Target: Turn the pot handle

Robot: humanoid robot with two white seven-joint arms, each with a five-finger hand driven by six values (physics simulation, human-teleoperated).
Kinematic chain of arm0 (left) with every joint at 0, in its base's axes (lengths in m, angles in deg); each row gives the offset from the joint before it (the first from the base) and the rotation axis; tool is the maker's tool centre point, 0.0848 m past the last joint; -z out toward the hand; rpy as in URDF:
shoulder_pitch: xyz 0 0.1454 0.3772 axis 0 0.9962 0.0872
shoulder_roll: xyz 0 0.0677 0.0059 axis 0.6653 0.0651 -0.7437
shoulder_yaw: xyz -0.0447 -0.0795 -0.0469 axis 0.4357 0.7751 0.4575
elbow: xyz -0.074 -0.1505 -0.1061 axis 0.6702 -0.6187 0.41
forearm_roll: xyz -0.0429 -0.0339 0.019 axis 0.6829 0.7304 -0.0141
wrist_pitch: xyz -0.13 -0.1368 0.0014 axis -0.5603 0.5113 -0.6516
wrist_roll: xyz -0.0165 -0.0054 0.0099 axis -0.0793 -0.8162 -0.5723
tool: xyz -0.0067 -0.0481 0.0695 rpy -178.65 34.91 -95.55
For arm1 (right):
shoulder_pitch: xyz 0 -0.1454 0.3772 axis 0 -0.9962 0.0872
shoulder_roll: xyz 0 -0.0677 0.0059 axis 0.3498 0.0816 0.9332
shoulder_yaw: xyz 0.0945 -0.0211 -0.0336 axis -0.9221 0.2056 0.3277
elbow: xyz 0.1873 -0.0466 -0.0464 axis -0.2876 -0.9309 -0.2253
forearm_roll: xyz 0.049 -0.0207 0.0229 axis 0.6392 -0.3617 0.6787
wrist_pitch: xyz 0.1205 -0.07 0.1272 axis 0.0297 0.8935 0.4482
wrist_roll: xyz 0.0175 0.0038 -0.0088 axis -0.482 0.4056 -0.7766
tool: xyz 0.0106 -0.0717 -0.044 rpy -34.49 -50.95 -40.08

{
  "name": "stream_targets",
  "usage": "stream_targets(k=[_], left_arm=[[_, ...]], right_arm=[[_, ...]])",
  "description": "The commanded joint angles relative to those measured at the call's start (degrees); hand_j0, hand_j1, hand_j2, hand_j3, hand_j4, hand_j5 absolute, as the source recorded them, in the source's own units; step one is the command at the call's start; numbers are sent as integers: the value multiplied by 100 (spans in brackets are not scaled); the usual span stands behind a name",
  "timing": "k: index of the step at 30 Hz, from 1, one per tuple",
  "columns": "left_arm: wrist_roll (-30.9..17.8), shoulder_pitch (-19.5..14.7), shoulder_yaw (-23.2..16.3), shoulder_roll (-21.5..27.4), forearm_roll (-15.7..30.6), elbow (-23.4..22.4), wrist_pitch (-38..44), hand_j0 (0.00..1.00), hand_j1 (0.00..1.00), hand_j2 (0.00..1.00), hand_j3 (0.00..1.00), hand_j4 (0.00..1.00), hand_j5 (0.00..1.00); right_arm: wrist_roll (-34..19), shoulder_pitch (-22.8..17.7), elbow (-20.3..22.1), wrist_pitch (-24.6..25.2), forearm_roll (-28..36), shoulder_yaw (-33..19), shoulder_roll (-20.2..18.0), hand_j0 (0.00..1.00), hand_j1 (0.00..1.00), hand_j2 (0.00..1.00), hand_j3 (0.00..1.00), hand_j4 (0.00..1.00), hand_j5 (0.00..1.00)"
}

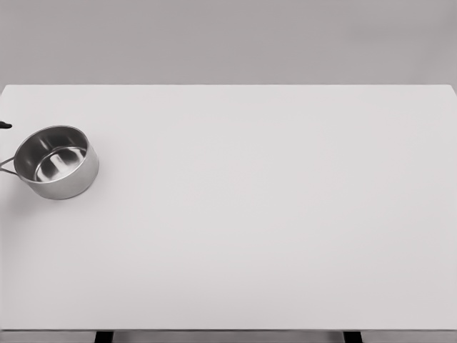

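Both hands lie outside the head view but for the tip of the left one, so whether their fingers are spread, curled or closed on anything cannot be told, and no arm shows at either lower corner. Nearest to where the left arm would come in, the left hand's small dark tip point(4, 124) pokes in at the picture's left edge, lying on or just over the table. It sits a little behind the pot point(56, 161) and does not touch it.

The pot is a shallow round pan of polished steel, standing upright on its base at the far left of the table point(271, 214), about midway between the far edge and the near edge. Its mouth is open and its shiny floor reflects light. The pot handle point(8, 168) is a thin metal loop that leaves the pot's left side and points toward the picture's left, where the frame cuts it off, so its end is not seen.

The table is a plain white slab that fills most of the view. Two dark legs point(104, 336) show under its near edge. Behind the far edge stands a flat grey wall point(228, 39).
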Motion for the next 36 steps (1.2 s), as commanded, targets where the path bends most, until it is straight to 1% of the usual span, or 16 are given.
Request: stream_targets(k=[1,8,13,16,26,31,33,36], left_arm=[[3,0,14,-1,34,-3,7,100,100,100,100,100,100],[3,-44,31,-10,34,6,7,100,100,100,100,100,100],[3,-53,40,-115,34,-3,7,100,100,100,100,100,100],[3,-158,40,-168,34,-143,7,100,100,100,100,100,100],[3,-176,128,-168,52,-135,7,100,100,100,100,100,100],[3,-193,102,-212,131,-29,7,100,100,100,100,100,100],[12,-114,110,-203,149,331,7,100,100,100,100,100,100],[29,-97,119,-221,184,445,7,100,100,100,100,100,100]], right_arm=[[-1,0,-1,1,-1,0,0,100,100,100,100,100,100],[-1,0,-1,-8,-1,0,0,100,100,100,100,100,100],[-1,0,-1,1,-1,0,0,100,100,100,100,100,100],[-1,0,-1,1,-1,0,0,100,100,100,100,100,100],[-1,0,-1,1,-1,0,0,100,100,100,100,100,100],[-1,0,-1,1,-1,0,0,100,100,100,100,100,100],[-1,0,-1,1,-1,0,0,100,100,100,100,100,100],[-1,0,-1,0,-1,0,0,100,100,100,100,100,100]])
